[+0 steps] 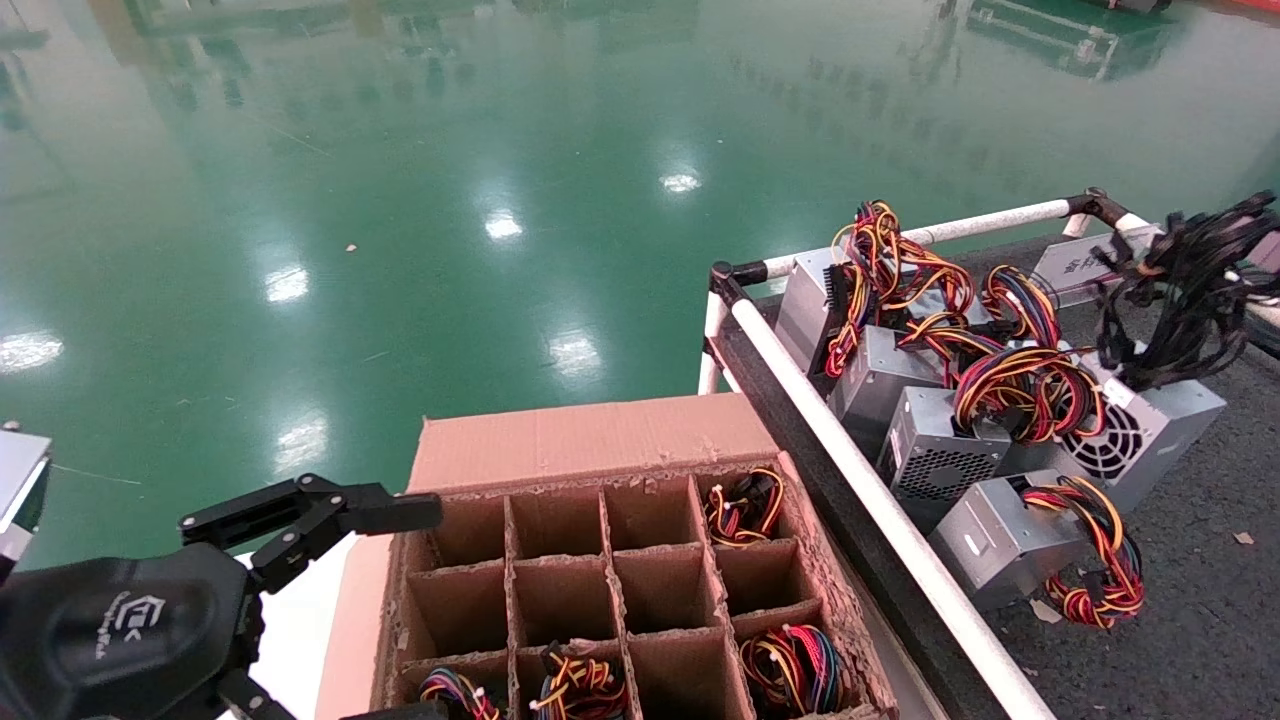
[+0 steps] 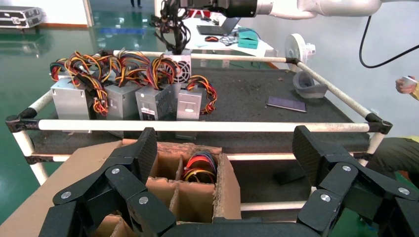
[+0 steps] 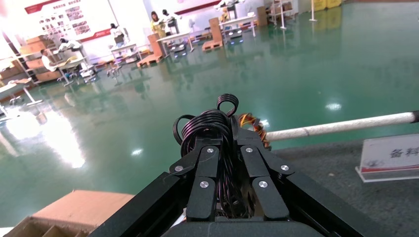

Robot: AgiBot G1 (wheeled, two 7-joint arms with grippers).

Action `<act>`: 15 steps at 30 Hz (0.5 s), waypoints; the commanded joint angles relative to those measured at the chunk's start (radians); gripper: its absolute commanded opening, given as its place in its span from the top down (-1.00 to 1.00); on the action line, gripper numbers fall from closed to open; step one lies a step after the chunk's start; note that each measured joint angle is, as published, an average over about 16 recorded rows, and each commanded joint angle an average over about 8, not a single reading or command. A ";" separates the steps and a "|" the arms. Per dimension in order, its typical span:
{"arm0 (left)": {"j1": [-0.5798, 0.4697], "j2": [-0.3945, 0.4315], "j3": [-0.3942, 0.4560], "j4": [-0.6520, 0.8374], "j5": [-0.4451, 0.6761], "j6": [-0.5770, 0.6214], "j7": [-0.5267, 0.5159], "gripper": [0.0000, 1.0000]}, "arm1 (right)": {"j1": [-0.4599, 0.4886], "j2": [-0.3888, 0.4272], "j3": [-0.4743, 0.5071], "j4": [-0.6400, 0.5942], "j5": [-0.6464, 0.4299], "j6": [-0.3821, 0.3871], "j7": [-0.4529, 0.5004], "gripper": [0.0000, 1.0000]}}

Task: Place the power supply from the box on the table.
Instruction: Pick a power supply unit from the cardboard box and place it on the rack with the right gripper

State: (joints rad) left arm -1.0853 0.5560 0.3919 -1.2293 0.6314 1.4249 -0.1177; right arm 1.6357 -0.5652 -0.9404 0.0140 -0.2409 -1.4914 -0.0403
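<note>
Right gripper [image 3: 227, 185]: fingers clamped on the black cables [image 3: 207, 126] of the power supply [image 1: 1140, 425], over the bench [image 1: 1215, 600]. Left gripper [image 2: 222, 153]: fingers wide, beside the box [image 1: 590, 440].

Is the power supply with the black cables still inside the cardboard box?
Out. The power supply hangs above the table, and the right gripper is shut on its black cables.

Glossy green floor [image 1: 400, 200] mirroring bright ceiling lights as white patches. In the right wrist view, distant worktables [image 3: 123, 49], stacked cartons [image 3: 37, 64] and seated people [image 3: 49, 59] stand before a pale wall bearing posters [image 3: 64, 22].
</note>
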 commanded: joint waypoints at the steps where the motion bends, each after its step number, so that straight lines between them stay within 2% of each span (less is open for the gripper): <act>1: 0.000 0.000 0.000 0.000 0.000 0.000 0.000 -1.00 | -0.004 -0.008 -0.002 0.002 -0.003 -0.004 -0.008 1.00; 15: 0.000 0.000 0.000 0.000 0.000 0.000 0.000 -1.00 | -0.086 -0.019 -0.015 -0.018 -0.021 -0.039 -0.023 1.00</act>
State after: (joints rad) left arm -1.0853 0.5560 0.3919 -1.2293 0.6314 1.4249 -0.1177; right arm 1.5556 -0.5840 -0.9543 -0.0017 -0.2607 -1.5273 -0.0636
